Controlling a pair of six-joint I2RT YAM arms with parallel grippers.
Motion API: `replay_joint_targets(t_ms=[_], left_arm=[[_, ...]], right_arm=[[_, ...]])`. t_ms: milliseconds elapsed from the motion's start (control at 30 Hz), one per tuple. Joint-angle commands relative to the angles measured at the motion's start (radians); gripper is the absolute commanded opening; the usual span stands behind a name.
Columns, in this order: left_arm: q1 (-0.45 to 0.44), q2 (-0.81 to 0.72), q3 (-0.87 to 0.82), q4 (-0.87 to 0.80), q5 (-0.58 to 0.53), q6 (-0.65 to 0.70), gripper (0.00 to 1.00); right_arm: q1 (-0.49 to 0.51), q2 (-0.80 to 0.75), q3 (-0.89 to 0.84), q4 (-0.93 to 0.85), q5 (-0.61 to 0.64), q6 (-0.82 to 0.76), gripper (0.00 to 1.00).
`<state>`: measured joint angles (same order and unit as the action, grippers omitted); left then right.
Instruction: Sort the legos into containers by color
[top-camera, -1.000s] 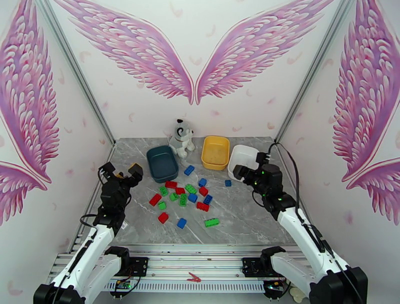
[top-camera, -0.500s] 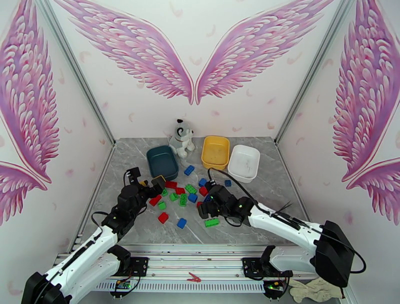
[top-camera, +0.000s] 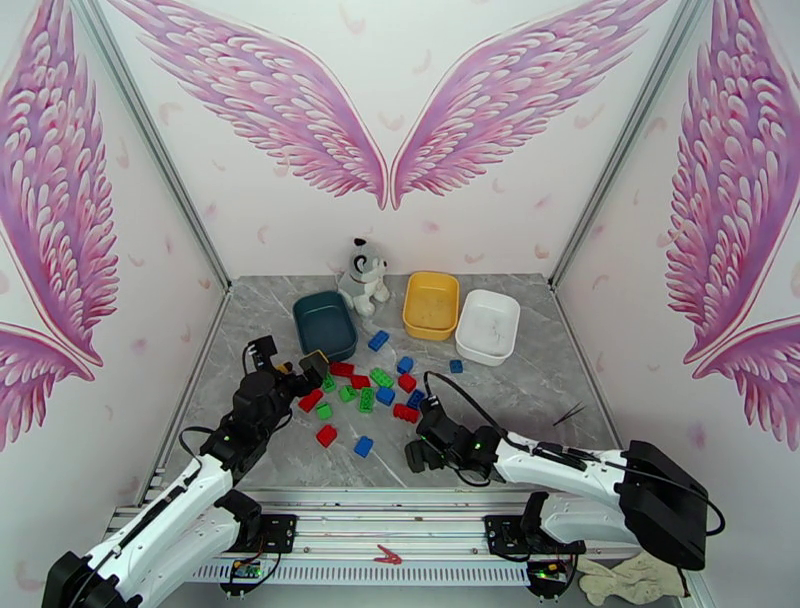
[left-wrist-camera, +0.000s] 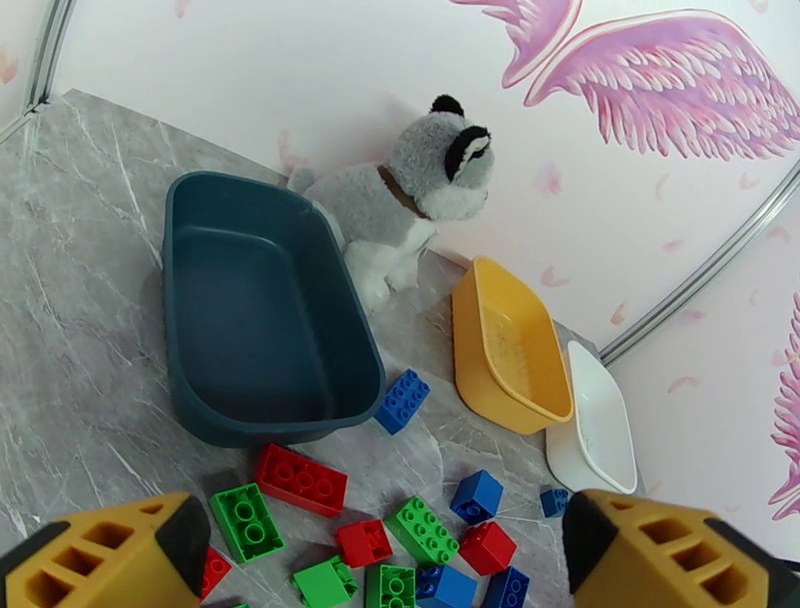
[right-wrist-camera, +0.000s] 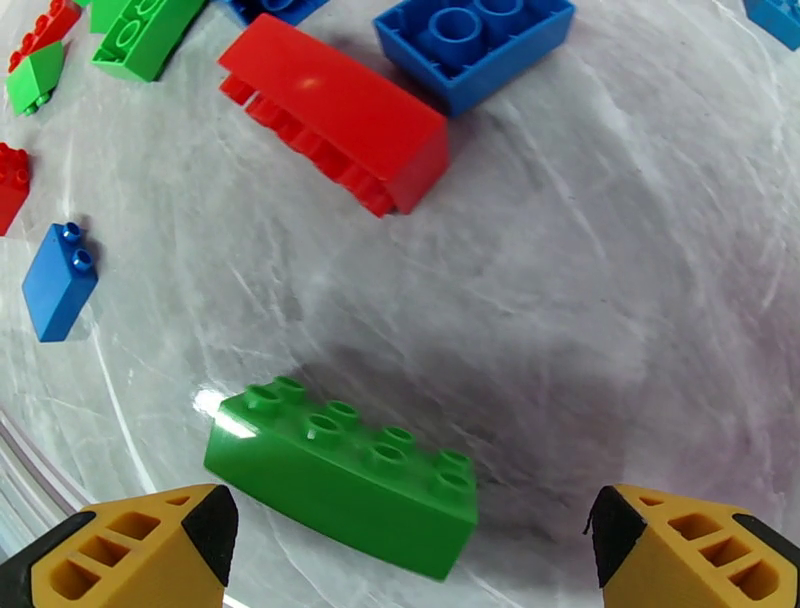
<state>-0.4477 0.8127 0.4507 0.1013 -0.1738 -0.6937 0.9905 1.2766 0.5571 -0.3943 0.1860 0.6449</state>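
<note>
My right gripper (right-wrist-camera: 405, 535): jaws wide, empty, low over the table (right-wrist-camera: 600, 300). The long green brick (right-wrist-camera: 340, 485) sits between the tips, long axis nearly along the closing line; a wrist turn is probably needed. My left gripper (top-camera: 312, 366), wide and empty, is farther off.

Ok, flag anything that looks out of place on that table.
A plush dog sits between the teal tub and the yellow tub, though it is no brick. One red brick lies tipped on its side.

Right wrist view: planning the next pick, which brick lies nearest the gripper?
The long green brick, studs up, ahead of the right gripper; the red brick and blue brick lie farther off.
</note>
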Motion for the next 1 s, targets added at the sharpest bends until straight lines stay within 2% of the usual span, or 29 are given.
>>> replay_joint_targets(t_ms=[0, 567, 967], left_arm=[[-0.005, -0.012, -0.007, -0.025, -0.012, -0.005, 0.99], [-0.003, 0.043, -0.001, -0.015, -0.021, 0.004, 0.99], [0.000, 0.119, 0.017, -0.005, 0.009, -0.004, 0.99]], right_arm=[[0.020, 0.058, 0.028, 0.049, 0.038, 0.029, 0.99], [0.107, 0.230, 0.142, 0.071, 0.104, 0.056, 0.83], [0.144, 0.257, 0.182, 0.047, 0.128, 0.062, 0.61]])
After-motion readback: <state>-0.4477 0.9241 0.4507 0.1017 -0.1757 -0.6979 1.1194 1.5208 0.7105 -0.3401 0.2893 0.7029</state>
